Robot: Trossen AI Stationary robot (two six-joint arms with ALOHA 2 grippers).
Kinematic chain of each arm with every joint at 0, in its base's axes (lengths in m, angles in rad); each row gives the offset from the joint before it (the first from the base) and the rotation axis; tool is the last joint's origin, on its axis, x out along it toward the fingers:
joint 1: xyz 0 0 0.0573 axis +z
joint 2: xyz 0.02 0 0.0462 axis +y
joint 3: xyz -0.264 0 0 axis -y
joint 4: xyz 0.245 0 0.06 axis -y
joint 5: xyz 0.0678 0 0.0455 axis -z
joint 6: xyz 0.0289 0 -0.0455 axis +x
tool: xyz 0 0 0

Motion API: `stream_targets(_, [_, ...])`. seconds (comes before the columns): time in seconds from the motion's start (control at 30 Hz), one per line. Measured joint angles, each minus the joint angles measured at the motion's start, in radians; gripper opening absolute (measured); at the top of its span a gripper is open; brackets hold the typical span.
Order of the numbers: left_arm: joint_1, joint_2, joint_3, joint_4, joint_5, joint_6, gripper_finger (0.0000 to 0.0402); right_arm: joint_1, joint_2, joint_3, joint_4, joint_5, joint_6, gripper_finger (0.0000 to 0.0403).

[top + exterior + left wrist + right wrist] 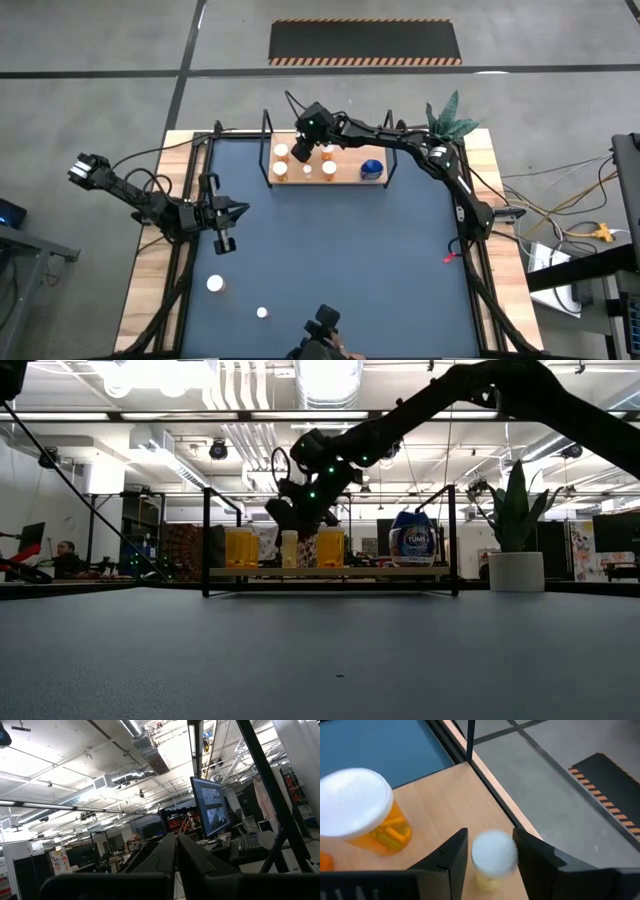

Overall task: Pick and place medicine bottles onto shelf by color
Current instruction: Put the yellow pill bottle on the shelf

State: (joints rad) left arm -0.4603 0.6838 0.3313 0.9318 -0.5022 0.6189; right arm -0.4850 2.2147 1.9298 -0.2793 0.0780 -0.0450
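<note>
The shelf (345,172), a light-wood board in a black wire frame, stands at the mat's far edge. Several orange bottles with white caps (281,169) and a blue one (372,168) stand on it. My right gripper (490,837) hovers over the shelf's left part, open, slanting down. Its fingers stand on either side of a small white-capped bottle (492,854) whose base is on the board. A larger orange bottle (355,810) stands beside it. Two more bottles (215,284) (262,313) stand on the mat near its front. My left gripper (225,240) waits shut at the mat's left. My right gripper has the small bottle's white cap (506,851) between its fingers, coming from above at a slant. A narrow gap shows between the cap and one finger (457,851). Whether the other finger touches the cap, I cannot tell. The bottle stands upright on the board.
A white plant pot (518,570) with a green plant stands at the far right, beside the shelf. The shelf's black wire ends (206,540) rise above the board. The dark-blue mat (340,260) stretches between the shelf and the two loose bottles.
</note>
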Motion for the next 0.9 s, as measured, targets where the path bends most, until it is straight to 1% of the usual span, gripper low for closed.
stream_targets(0.33, [0.000,0.001,0.000,0.000,0.000,0.000,0.0000,0.000,0.000,0.007,-0.007,0.000,-0.006,0.0178])
stream_targets(0.57, [0.000,0.001,0.000,0.000,0.000,0.000,0.0000,0.000,-0.019,0.033,-0.048,0.001,-0.021,0.0187])
stream_targets(0.67, [0.000,0.001,0.000,0.000,0.000,0.000,0.0000,0.000,-0.032,0.064,-0.103,0.001,-0.028,0.0187])
stream_targets(0.77, [0.000,0.001,0.000,0.000,0.000,0.000,0.0000,0.000,-0.035,0.127,-0.188,0.001,-0.054,0.0185])
stream_targets(0.9, [0.000,0.001,0.000,0.000,0.000,0.000,0.0000,0.000,-0.036,0.198,-0.303,0.001,-0.132,0.0165])
